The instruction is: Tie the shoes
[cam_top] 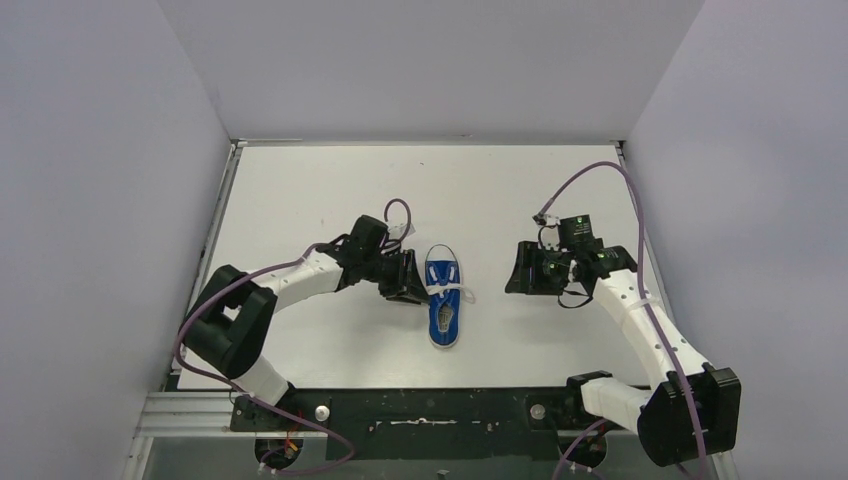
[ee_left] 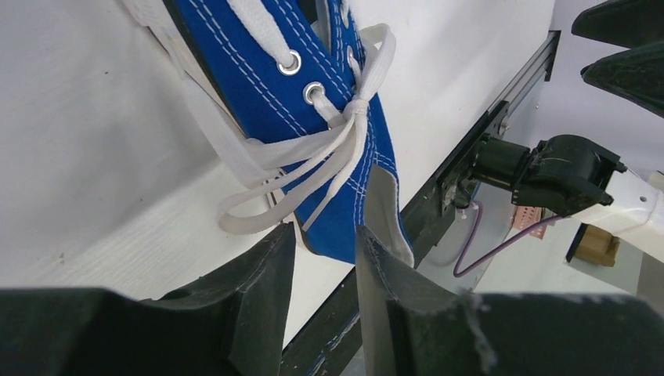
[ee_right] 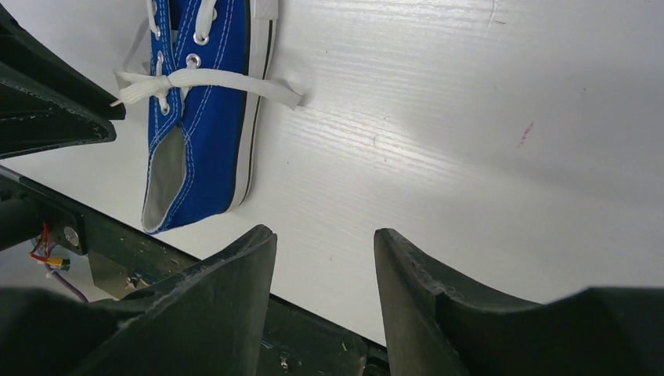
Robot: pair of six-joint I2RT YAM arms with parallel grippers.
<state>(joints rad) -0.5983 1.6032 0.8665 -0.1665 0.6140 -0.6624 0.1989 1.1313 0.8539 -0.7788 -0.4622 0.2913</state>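
Note:
The blue sneaker (cam_top: 443,300) lies on the white table between the two arms, one end toward the near edge. Its white laces (cam_top: 455,291) cross it in a knot, with an end trailing to the right. My left gripper (cam_top: 415,285) is at the shoe's left side, open and empty. In the left wrist view (ee_left: 325,235) the shoe (ee_left: 313,94), the lace knot (ee_left: 356,110) and a lace loop (ee_left: 250,219) lie just beyond its fingertips. My right gripper (cam_top: 520,270) is open and empty, well right of the shoe. The right wrist view (ee_right: 325,235) shows the shoe (ee_right: 203,133) at upper left.
The black mounting rail (cam_top: 420,410) runs along the table's near edge. Grey walls enclose the table on the left, right and far sides. Purple cables (cam_top: 600,170) loop above the right arm. White table (cam_top: 560,350) surrounds the shoe.

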